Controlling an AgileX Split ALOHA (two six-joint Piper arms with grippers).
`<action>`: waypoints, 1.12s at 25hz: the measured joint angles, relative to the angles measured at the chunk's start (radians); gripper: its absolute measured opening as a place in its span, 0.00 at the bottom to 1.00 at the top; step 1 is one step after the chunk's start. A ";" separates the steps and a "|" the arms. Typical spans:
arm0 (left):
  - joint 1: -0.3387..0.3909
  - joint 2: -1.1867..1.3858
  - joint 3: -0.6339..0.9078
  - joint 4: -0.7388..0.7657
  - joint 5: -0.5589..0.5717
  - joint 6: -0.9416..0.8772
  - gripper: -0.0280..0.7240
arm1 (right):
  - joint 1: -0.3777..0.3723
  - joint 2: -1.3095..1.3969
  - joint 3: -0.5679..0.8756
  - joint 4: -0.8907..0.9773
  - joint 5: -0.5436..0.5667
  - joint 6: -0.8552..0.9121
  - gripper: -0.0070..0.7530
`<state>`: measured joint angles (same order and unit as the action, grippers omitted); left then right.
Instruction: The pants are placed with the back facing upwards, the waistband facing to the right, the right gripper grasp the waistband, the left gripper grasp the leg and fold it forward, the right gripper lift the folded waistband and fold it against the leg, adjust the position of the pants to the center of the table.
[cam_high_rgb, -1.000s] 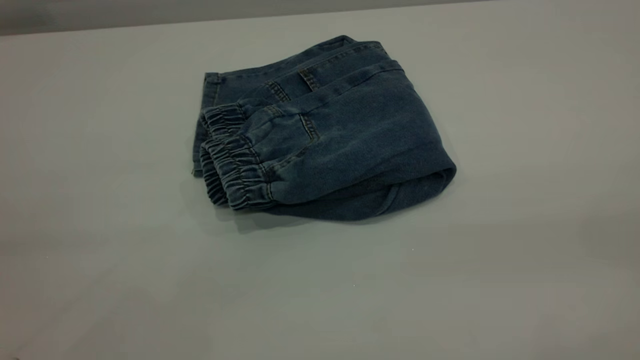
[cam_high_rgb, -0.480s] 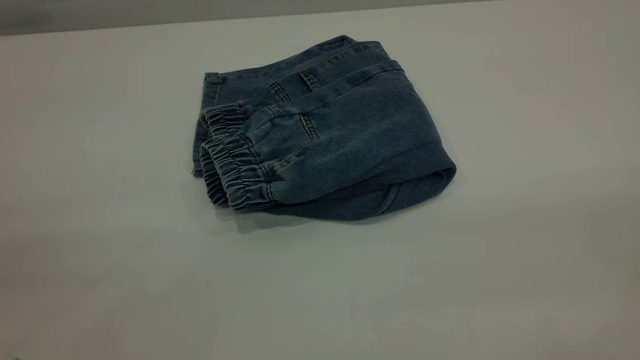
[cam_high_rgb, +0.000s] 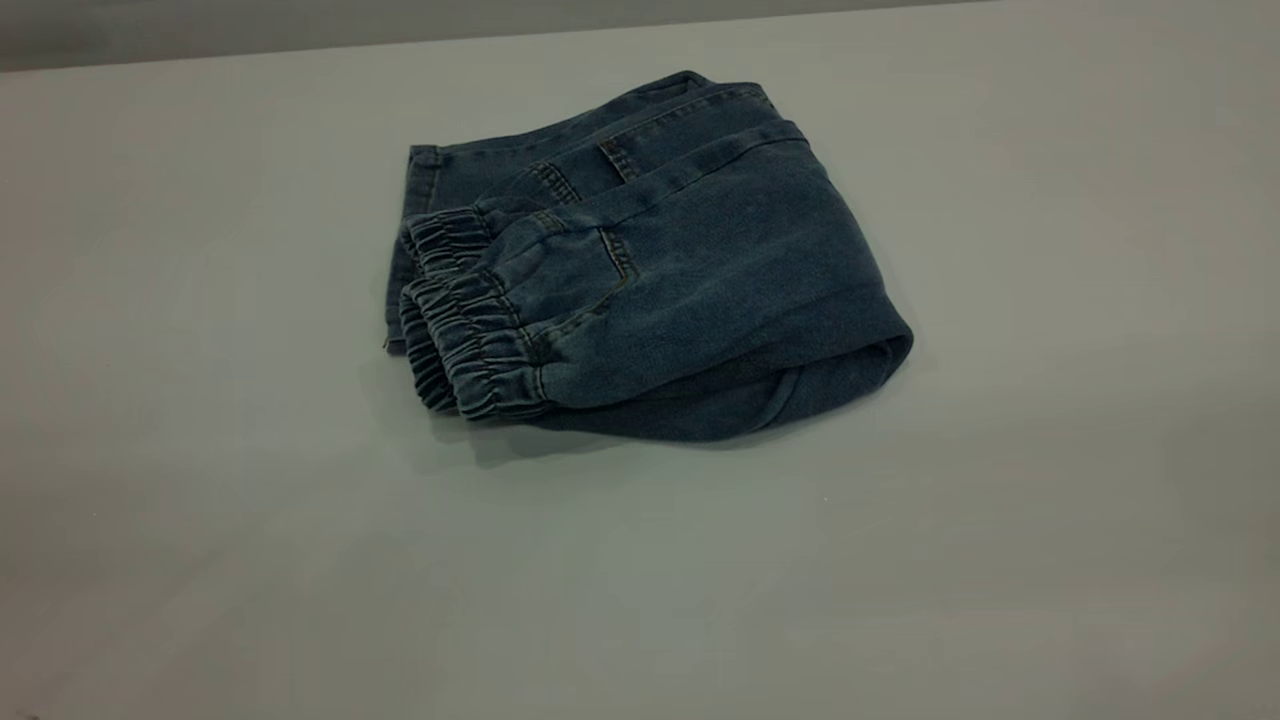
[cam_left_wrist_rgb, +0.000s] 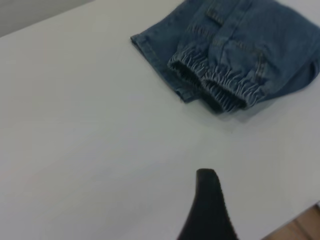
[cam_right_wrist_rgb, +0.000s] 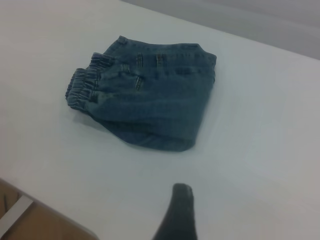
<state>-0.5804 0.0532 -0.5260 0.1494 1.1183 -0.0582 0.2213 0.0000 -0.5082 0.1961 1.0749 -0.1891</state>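
The pants (cam_high_rgb: 700, 270) lie folded into a compact blue denim bundle on the table (cam_high_rgb: 900, 560), a little behind its middle. The ruffled waistband (cam_high_rgb: 470, 345) is folded over onto the leg layers and faces left in the exterior view. A leg hem (cam_high_rgb: 420, 175) sticks out beneath it at the back left. No arm appears in the exterior view. In the left wrist view, a dark part of my left gripper (cam_left_wrist_rgb: 207, 200) hovers over bare table, well clear of the pants (cam_left_wrist_rgb: 250, 30). My right gripper (cam_right_wrist_rgb: 180, 210) likewise sits apart from the pants (cam_right_wrist_rgb: 160, 105).
The table's far edge meets a grey wall (cam_high_rgb: 200, 30). The left wrist view shows the table's near edge with wooden floor (cam_left_wrist_rgb: 300, 227) beyond it. The right wrist view shows another table edge and floor (cam_right_wrist_rgb: 30, 220).
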 joint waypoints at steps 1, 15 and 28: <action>0.000 -0.012 0.004 -0.002 -0.004 -0.019 0.69 | 0.000 0.000 0.000 -0.001 0.000 0.001 0.79; 0.000 -0.053 0.024 -0.025 -0.040 -0.054 0.69 | 0.000 0.000 0.000 -0.002 0.000 0.001 0.79; 0.000 -0.053 0.024 -0.024 -0.040 -0.055 0.69 | 0.000 0.000 0.000 -0.002 -0.002 0.001 0.79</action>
<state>-0.5804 0.0000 -0.5024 0.1254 1.0785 -0.1134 0.2213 0.0000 -0.5082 0.1946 1.0732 -0.1880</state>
